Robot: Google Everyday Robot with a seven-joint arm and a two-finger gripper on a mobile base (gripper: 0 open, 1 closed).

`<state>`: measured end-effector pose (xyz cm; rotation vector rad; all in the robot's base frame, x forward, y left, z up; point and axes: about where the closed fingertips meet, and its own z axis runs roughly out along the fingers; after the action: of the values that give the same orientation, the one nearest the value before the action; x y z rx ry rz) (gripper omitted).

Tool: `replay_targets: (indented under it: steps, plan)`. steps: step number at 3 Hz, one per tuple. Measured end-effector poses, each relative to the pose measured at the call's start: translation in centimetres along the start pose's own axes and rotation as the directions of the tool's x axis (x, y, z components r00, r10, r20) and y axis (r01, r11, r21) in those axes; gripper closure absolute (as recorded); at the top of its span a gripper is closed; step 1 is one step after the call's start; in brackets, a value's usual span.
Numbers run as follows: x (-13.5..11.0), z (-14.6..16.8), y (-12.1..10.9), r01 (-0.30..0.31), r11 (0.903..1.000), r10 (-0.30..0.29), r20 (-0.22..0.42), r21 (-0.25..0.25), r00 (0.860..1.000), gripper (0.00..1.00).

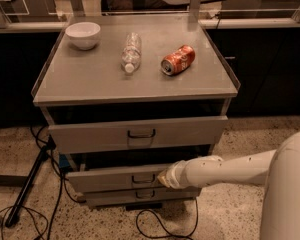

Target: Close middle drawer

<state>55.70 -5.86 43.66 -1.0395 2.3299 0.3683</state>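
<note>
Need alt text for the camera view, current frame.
A white robot arm reaches in from the right, its gripper at the front of the partly open middle drawer, just right of its handle. The top drawer is also pulled out; a bowl, a bottle and a can sit on the cabinet top.
</note>
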Motion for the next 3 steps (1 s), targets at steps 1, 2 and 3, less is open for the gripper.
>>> replay_targets:
  steps: [1, 2, 3]
  plan:
    - [4.5, -0.2, -1.5, -0.077, 0.9967, 0.079, -0.08, 0.024, 0.994, 1.0]
    - [7.8, -0.1, -2.9, -0.13, 0.9901, 0.136, -0.145, 0.055, 0.98, 1.0]
    - [8.5, -0.2, -3.3, -0.137, 0.9884, 0.146, -0.155, 0.065, 0.977, 1.0]
